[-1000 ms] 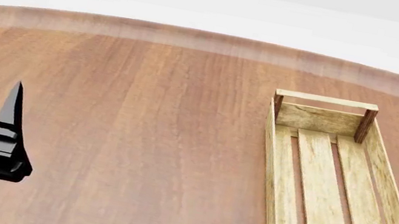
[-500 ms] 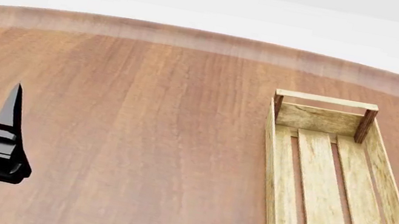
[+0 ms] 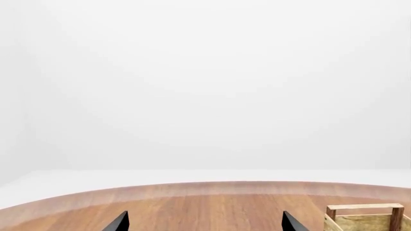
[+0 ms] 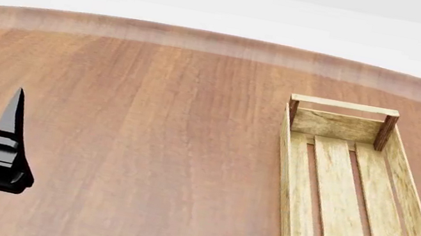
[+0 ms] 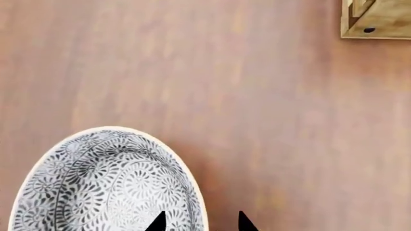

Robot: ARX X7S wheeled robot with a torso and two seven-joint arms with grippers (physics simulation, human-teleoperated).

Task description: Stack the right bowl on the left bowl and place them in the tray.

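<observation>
Right wrist view: right gripper [image 5: 200, 222], fingers apart, straddles bowl [image 5: 106, 185] rim near tray [image 5: 378, 19].

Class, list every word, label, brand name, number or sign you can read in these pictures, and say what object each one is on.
There is none to read.
The bowl carries only a grey floral pattern, no letters.
The tray is bare light wood, with no marking.
The table shows plain wood grain only.
The left hand and the right hand are plain black, with no label.
</observation>
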